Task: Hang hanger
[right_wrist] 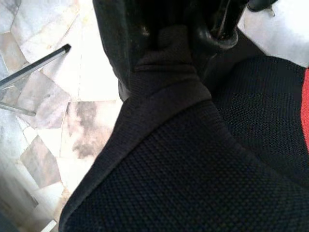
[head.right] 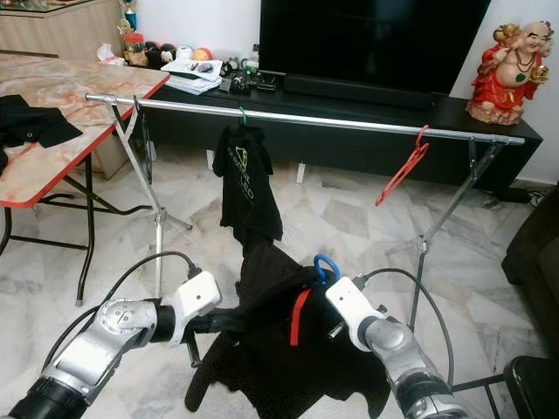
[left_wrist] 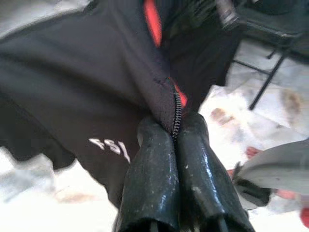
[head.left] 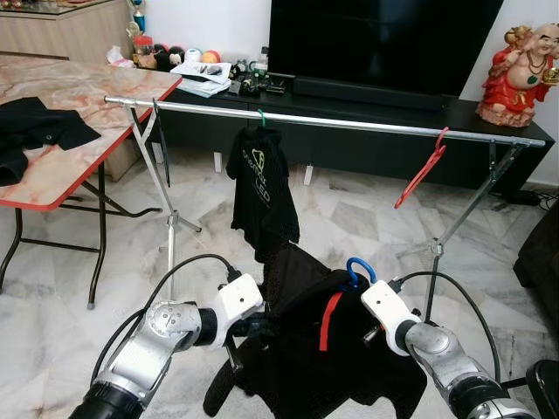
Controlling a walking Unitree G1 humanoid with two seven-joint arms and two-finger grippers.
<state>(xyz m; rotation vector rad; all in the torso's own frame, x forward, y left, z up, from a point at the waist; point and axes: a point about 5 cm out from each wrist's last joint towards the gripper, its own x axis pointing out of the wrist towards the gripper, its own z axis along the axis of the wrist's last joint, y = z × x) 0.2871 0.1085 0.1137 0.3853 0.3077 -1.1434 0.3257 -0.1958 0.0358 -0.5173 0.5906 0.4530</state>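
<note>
While the black jacket (head.left: pixel 306 340) sags on its blue hanger (head.left: pixel 360 269) below the rail (head.left: pixel 349 122), the left gripper (left_wrist: pixel 175 140) pinches the zipper edge and the right gripper (right_wrist: pixel 169 43) clamps fabric (likely keeping it spread for lifting).

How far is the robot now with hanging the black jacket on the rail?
Done: a black T-shirt already hangs on the rail, beside an empty red hanger. In hand: both claws hold the black jacket, the left claw shut on its zipper edge, the right claw on the fabric; its blue hanger hook shows above. Left: lifting that hook onto the rail.
</note>
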